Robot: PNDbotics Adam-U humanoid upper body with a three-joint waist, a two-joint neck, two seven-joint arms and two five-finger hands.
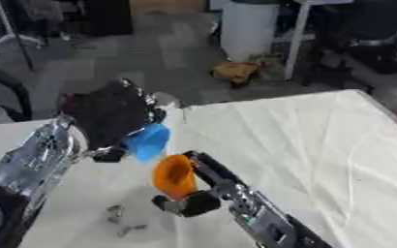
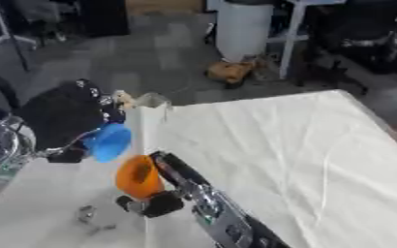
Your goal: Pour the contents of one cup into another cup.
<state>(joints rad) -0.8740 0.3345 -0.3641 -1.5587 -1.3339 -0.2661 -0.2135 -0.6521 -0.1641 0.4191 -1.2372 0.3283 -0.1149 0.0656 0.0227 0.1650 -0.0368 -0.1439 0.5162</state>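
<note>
Over the table's [image 1: 303, 140] near left part, the left hand [image 1: 109, 114] has its fingers curled round the blue cup [image 1: 148, 141], tipped on its side with its mouth toward the orange cup [image 1: 174, 176]. The right hand [image 1: 204, 186] grips the orange cup just below and right of the blue one, rims nearly touching. Small grey bits [image 1: 121, 220] lie near the front edge.

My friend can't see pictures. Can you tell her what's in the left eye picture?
A robot holds a blue cup in its left hand, tipped over an orange cup held in its right hand. Both are above a table with a white cloth.
</note>
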